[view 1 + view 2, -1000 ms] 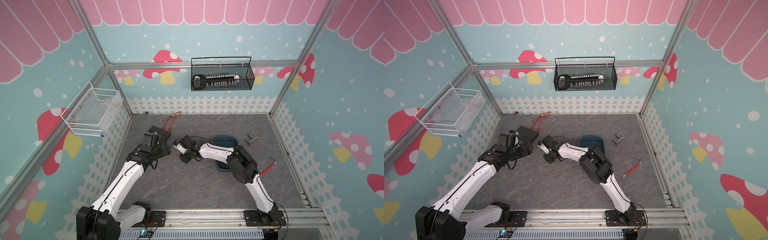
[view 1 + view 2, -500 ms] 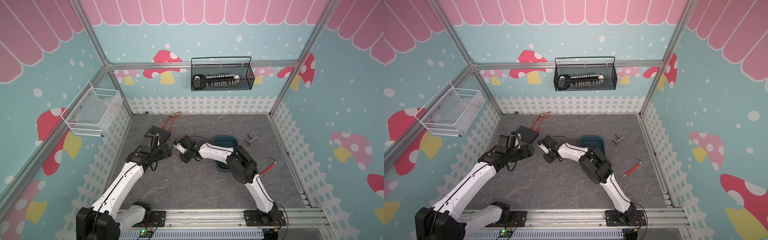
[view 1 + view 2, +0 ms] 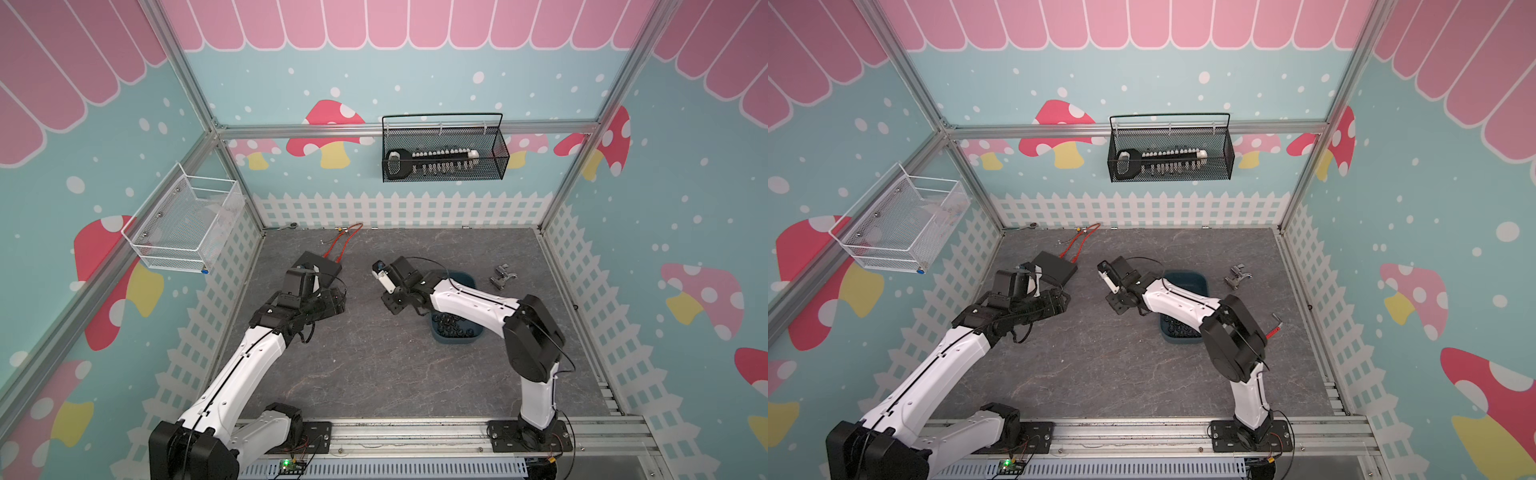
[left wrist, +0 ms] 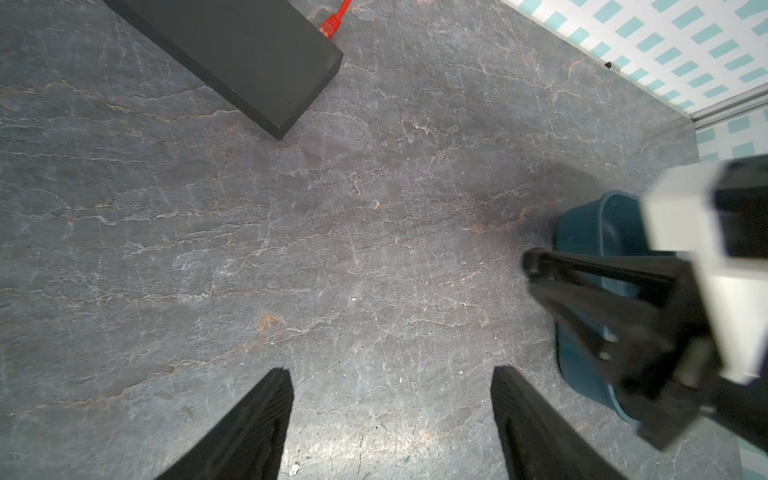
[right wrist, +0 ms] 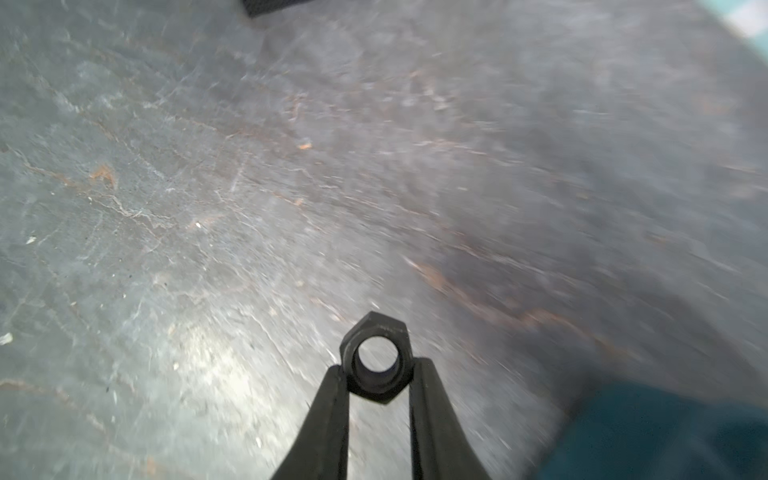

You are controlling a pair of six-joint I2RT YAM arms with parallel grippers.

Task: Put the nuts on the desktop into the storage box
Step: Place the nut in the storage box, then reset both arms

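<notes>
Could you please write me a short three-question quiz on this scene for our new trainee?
1. True or false: the right gripper holds a black hex nut between its fingers.
2. Multiple choice: where do nuts already lie? A) in the storage box B) on the flat black box C) in the white wire basket
3. Fill in: the left gripper hangs open over the bare ____.

Key: 1 true; 2 A; 3 desktop.
</notes>
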